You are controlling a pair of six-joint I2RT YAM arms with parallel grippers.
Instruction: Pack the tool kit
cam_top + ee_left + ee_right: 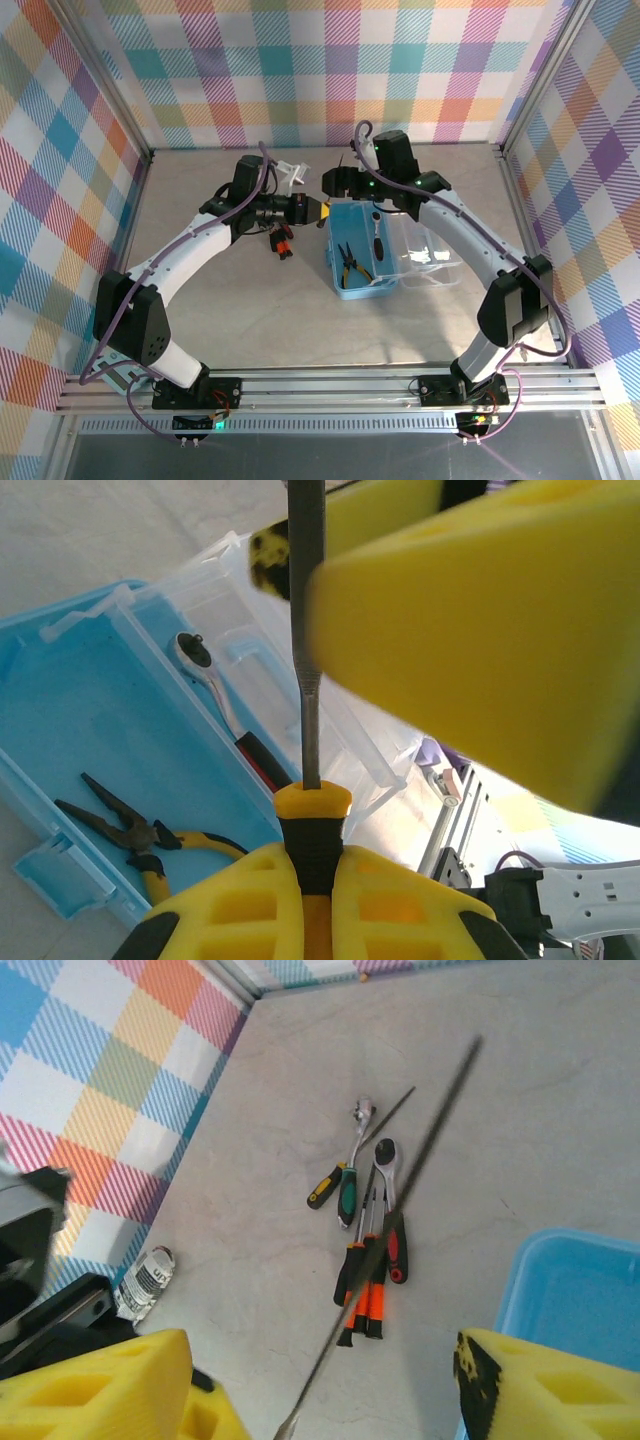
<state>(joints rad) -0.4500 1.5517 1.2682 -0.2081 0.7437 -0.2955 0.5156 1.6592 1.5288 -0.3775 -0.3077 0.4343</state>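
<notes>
My left gripper (pixel 315 858) is shut on the black-and-yellow handle of a screwdriver (pixel 312 802), whose steel shaft (pixel 444 1110) points away between the spread yellow fingers (pixel 100 1390) of my right gripper (pixel 320 1380), which is open and not touching it. In the top view both grippers (pixel 312 210) (pixel 333 183) meet just left of the tool kit case (pixel 340 282). The light-blue case (pixel 90 680) lies open with its clear lid (pixel 430 255) folded right. Pliers (pixel 130 830) and a ratchet (pixel 200 665) lie in it.
Loose screwdrivers and ratchets (pixel 365 1250) lie in a bunch on the table left of the case, under the left arm (pixel 280 242). A small white labelled cylinder (pixel 145 1280) lies by the left arm. Checked walls close the back and sides.
</notes>
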